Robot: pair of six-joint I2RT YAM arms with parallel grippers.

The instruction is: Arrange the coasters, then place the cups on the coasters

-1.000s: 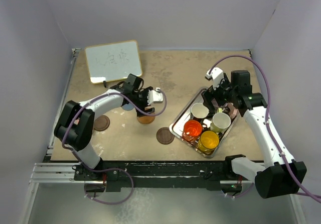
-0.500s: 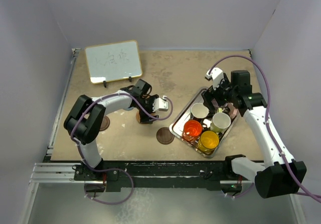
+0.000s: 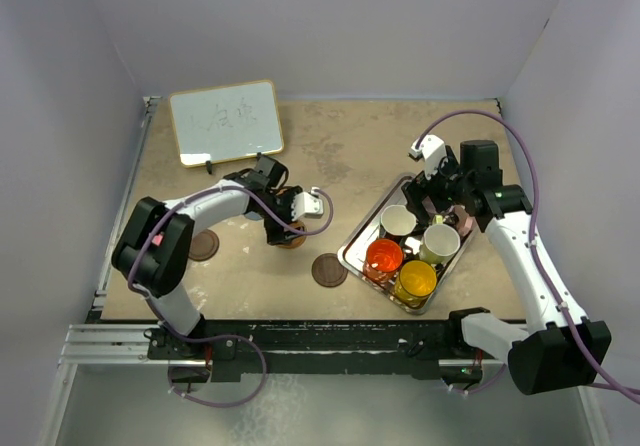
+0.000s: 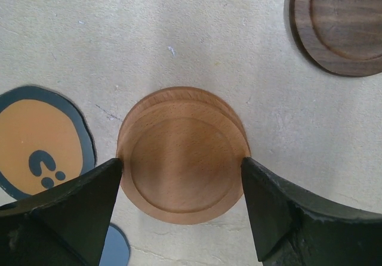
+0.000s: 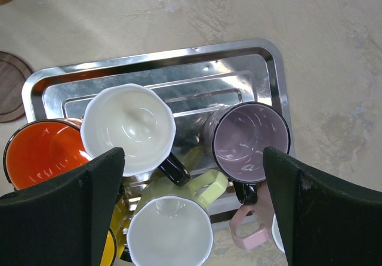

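Observation:
A tan coaster (image 4: 184, 155) lies flat on the table, and my left gripper (image 4: 182, 161) is shut on it, one fingertip against each side of its rim. A second rim shows under its far edge. From above, that gripper (image 3: 290, 228) points down at the table's middle. Around it lie an orange dark-rimmed coaster (image 4: 36, 141), a blue-grey one (image 4: 113, 248) and a dark brown one (image 4: 340, 24). Another dark brown coaster (image 3: 203, 245) sits to the left. My right gripper (image 5: 192, 152) hangs open above the cups: black (image 5: 128, 129), purple (image 5: 250, 141), yellow-green (image 5: 170, 233), red-orange (image 5: 39, 155), yellow (image 3: 415, 278).
All the cups stand crowded in a metal tray (image 5: 179, 57) at the right. A pink cup's handle (image 5: 250, 227) pokes out at the tray's near edge. A whiteboard (image 3: 225, 121) leans at the back left. A dark brown coaster (image 3: 329, 269) lies just left of the tray.
My left wrist swung to the right and then back left over the tan coaster, which stays at about the same spot. The right arm has not moved.

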